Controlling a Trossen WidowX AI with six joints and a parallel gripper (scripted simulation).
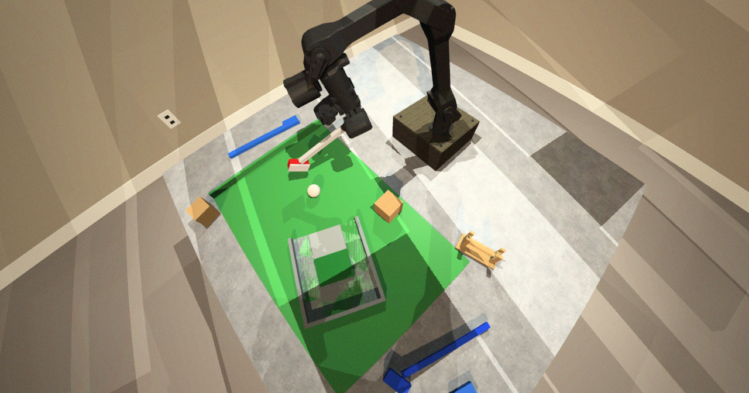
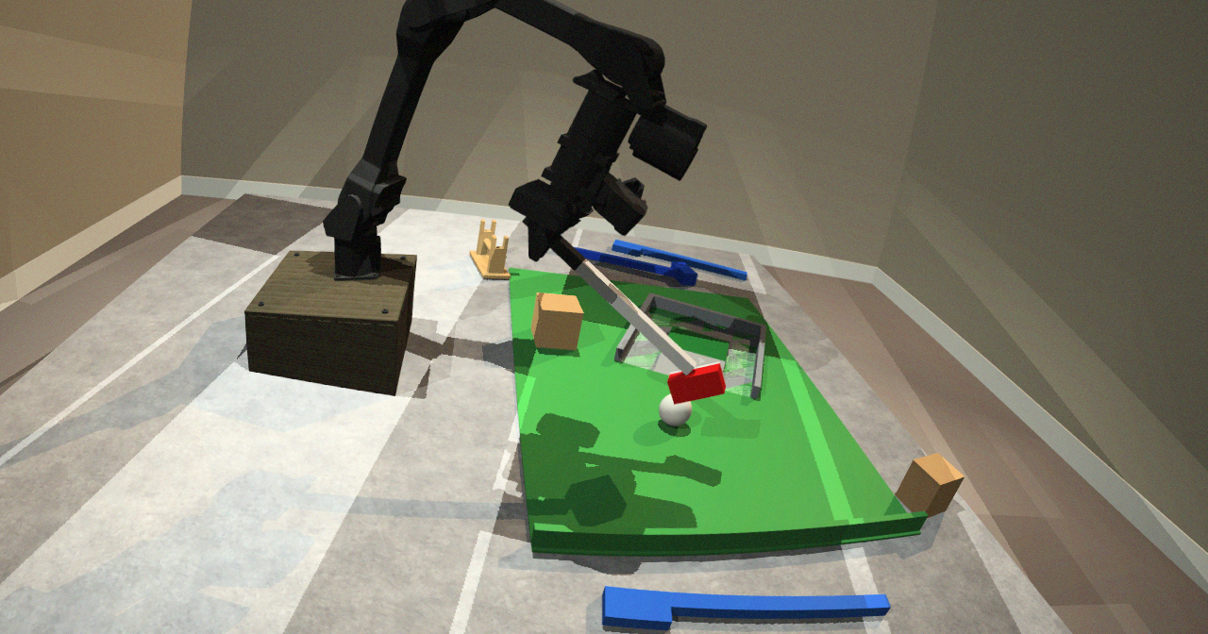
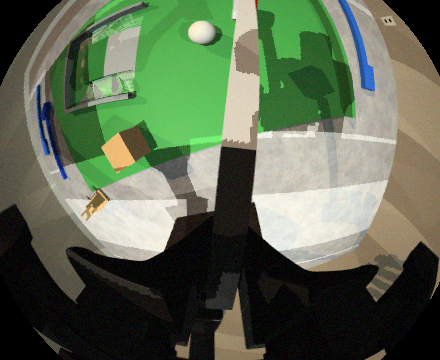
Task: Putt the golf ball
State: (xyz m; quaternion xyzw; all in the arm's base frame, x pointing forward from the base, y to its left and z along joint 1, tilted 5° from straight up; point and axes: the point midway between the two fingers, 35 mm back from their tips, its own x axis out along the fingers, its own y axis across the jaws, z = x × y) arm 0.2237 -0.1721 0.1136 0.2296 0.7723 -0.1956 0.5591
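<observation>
Red-headed putter [image 1: 299, 164] with pale shaft, white ball [image 1: 313, 190], green mat [image 1: 261, 217], black pincer [image 1: 340, 124]
</observation>
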